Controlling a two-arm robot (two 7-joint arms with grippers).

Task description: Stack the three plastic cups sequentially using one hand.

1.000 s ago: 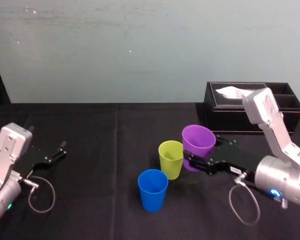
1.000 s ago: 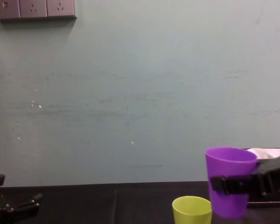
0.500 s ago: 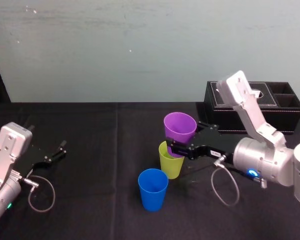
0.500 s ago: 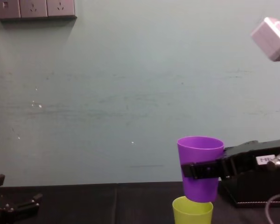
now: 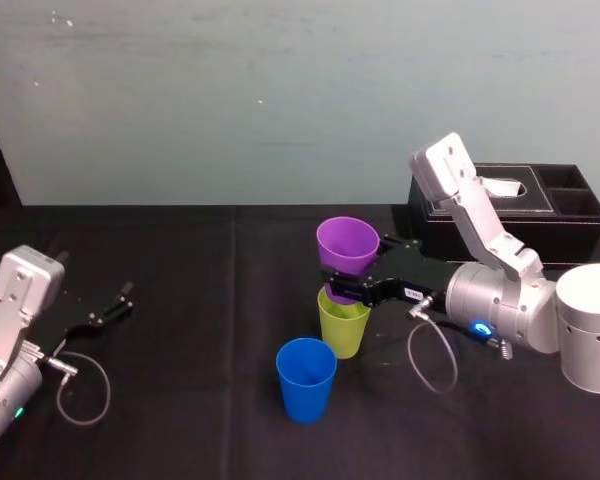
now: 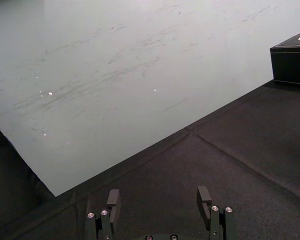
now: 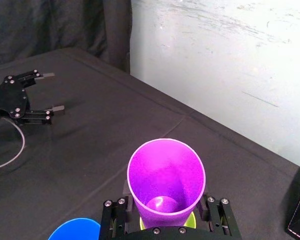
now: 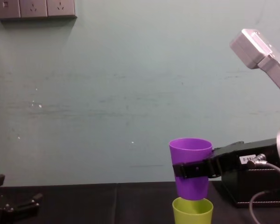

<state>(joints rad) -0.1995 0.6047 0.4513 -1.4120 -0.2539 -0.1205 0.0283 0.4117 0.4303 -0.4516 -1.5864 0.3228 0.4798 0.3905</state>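
My right gripper [image 5: 344,284] is shut on the purple cup [image 5: 347,248], with its black fingers [image 8: 191,170] clamping the lower half. The cup hangs upright straight over the lime-yellow cup [image 5: 342,324], which stands on the black table. In the chest view the purple cup [image 8: 190,161] has its base right at the mouth of the lime-yellow cup [image 8: 192,211]. The right wrist view looks down into the purple cup [image 7: 166,180], with a sliver of the lime-yellow cup's rim [image 7: 193,219] beneath it. The blue cup [image 5: 306,378] stands alone, nearer me and a little to the left. My left gripper [image 6: 158,192] rests open at the far left.
A black leather tissue box [image 5: 500,215] sits at the back right, behind my right arm. A loose grey cable loop [image 5: 83,390] lies by the parked left arm. The black tablecloth [image 5: 200,330] between the left arm and the cups is bare.
My right gripper has carried the purple cup leftward and slightly up, from beside the lime-yellow cup to directly above it. The blue cup, the lime-yellow cup and the left arm have not moved.
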